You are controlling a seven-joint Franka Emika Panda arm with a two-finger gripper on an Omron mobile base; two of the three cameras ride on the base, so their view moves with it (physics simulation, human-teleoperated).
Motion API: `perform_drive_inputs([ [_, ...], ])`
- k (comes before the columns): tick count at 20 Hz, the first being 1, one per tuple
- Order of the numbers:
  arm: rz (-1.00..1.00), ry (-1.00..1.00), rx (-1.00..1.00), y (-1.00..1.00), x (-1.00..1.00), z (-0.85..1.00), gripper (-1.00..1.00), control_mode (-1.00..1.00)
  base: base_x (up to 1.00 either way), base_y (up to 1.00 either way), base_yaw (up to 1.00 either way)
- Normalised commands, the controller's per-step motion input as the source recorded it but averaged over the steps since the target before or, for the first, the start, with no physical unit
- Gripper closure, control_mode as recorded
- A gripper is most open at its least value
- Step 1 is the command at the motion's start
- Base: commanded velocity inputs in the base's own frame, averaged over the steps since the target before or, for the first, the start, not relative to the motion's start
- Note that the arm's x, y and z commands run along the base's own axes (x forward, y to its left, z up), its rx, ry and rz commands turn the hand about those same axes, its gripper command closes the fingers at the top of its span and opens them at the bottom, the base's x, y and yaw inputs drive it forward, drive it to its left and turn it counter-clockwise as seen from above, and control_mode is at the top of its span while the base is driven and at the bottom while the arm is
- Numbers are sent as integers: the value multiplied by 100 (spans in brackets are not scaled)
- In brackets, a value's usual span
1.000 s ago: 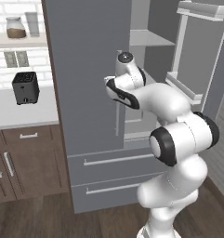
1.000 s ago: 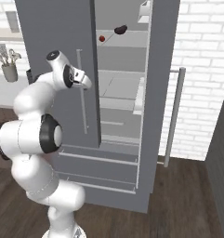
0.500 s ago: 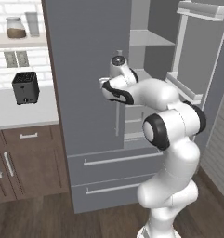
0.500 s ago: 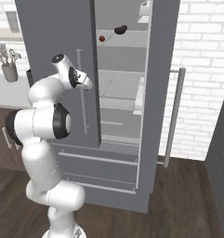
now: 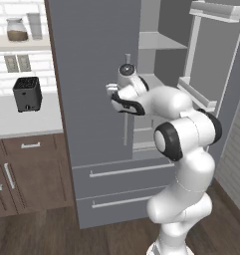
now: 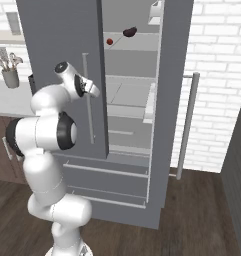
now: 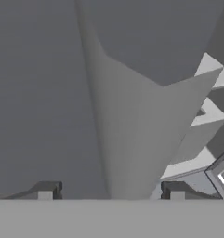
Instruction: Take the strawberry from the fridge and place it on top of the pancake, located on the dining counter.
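The fridge (image 5: 96,99) stands with its left door shut and its right door (image 6: 174,75) swung wide. The gripper (image 7: 111,191) hovers at the shut door's inner edge, at the handle (image 6: 87,95), its fingertips (image 7: 48,190) spread apart with the handle between them. Inside the fridge, the strawberry (image 6: 109,41) sits on an upper shelf (image 6: 132,46), just left of a dark lump (image 6: 130,32). Left of the fridge, a toaster (image 5: 27,93) rests on the wall counter (image 5: 22,119).
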Motion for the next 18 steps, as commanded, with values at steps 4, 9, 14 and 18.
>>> perform_drive_inputs([
  [4,0,-23,0,0,56,-58,100,-100,0,0,0],
  [9,10,-5,1,39,78,-67,100,-100,0,0,0],
  [14,27,17,-1,100,-12,-3,100,-100,0,0,0],
  [18,23,7,-6,100,-29,0,100,-100,0,0,0],
])
